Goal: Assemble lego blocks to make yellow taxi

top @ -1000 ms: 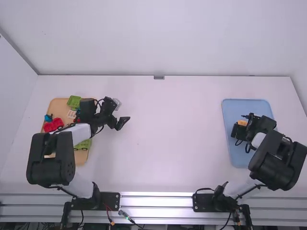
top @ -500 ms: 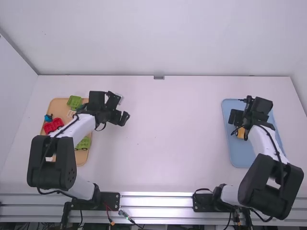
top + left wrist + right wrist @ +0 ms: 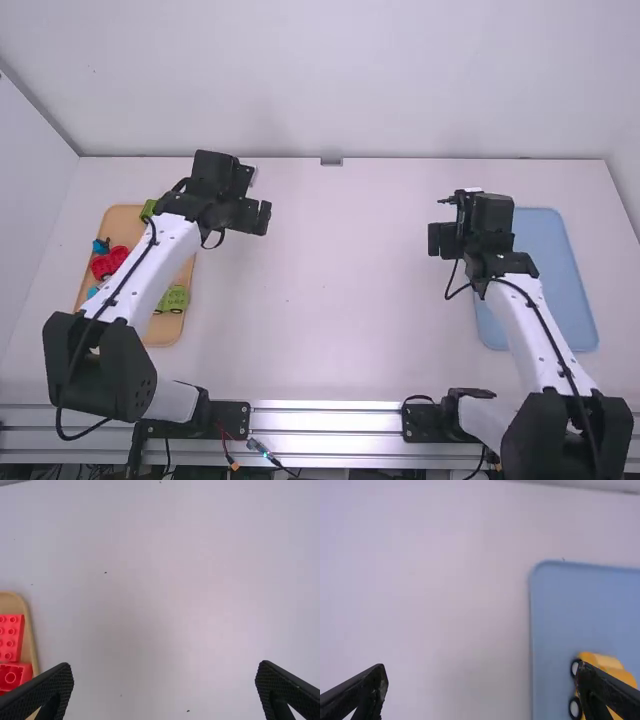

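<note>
Yellow block taxi is sitting in the blue tray, close to its inner side edge, wheels showing. Right gripper is hanging beside that edge, fingers apart, nothing between them. One finger is overlapping the taxi in its wrist view; can't tell contact. Main risk: a low swing back over the tray could clip the taxi or pop bricks loose; dropping early could catch the rim. Left gripper is also holding its fingers apart; its arm is crossing the tan tray, so lowering it could press on the red blocks. White table is giving both grippers room between trays.
</note>
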